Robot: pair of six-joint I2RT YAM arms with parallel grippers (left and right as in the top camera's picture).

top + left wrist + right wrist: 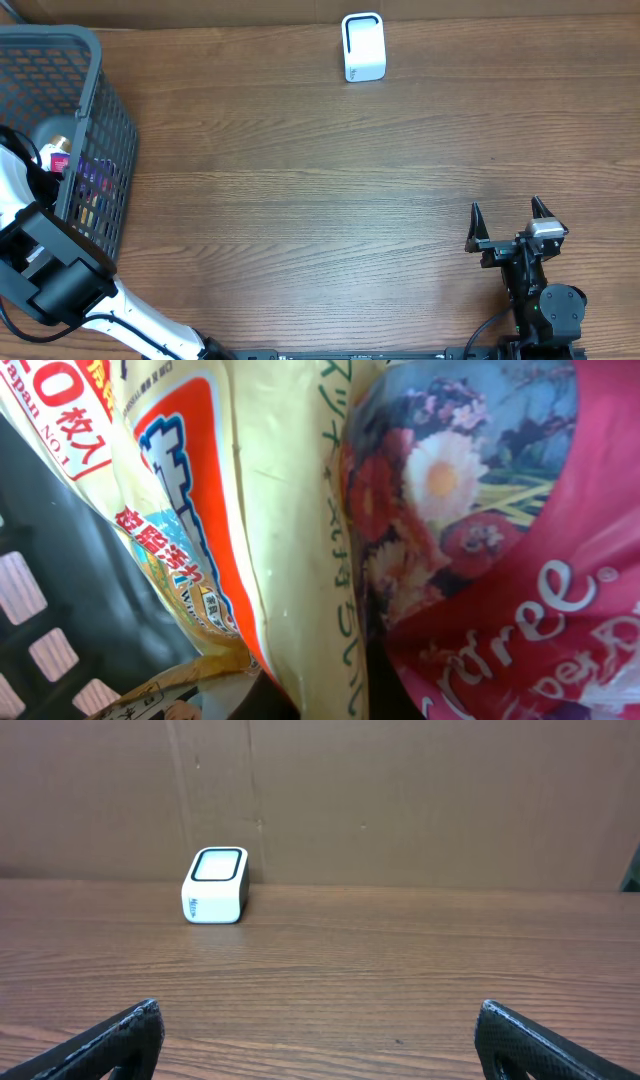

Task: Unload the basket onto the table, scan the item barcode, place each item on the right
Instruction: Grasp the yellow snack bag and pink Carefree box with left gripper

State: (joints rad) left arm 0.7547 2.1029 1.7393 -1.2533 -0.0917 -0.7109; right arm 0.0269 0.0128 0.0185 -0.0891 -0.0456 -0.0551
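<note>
My left gripper (335,705) is down inside the grey basket (95,60) at the table's left edge. Its jaws are shut on the edge of a cream-yellow packet (270,510) with orange and blue Japanese print; dark finger shapes flank that edge at the bottom of the left wrist view. A red floral pack (500,560) presses against the packet's right side. No barcode shows. The white scanner (363,47) stands at the back centre, also visible as a white scanner (215,885) in the right wrist view. My right gripper (508,222) rests open at the front right, nothing between its fingers.
The basket's dark mesh wall (60,610) lies left of the packet. More colourful packs (85,185) show through the mesh from above. A cardboard wall (400,800) backs the wooden table (320,200). The left arm (40,270) leans over the basket's near corner.
</note>
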